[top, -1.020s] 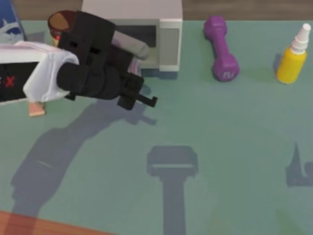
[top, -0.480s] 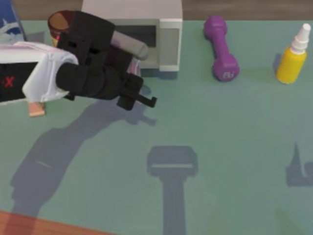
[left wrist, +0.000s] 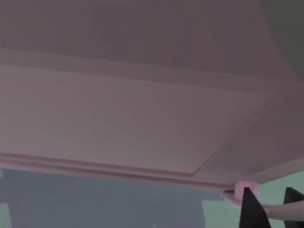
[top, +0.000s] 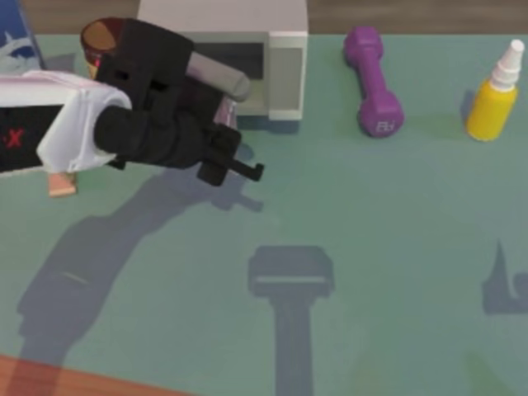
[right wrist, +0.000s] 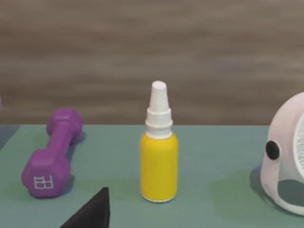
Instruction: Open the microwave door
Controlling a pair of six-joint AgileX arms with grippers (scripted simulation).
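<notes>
Microwave door (left wrist: 142,128), a flat silver-framed panel with a grey window, stands swung out from the boxy silver-grey microwave (top: 247,58) at the table's far left. Left gripper (top: 239,169) sits against it, fingers (left wrist: 249,209) narrowly parted around its handle; a firm grip cannot be told.

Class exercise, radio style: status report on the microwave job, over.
Left gripper at the microwave door, fingers astride its handle. Door swung partly open from the microwave. Right arm unseen from above. Nothing blocking.
</notes>
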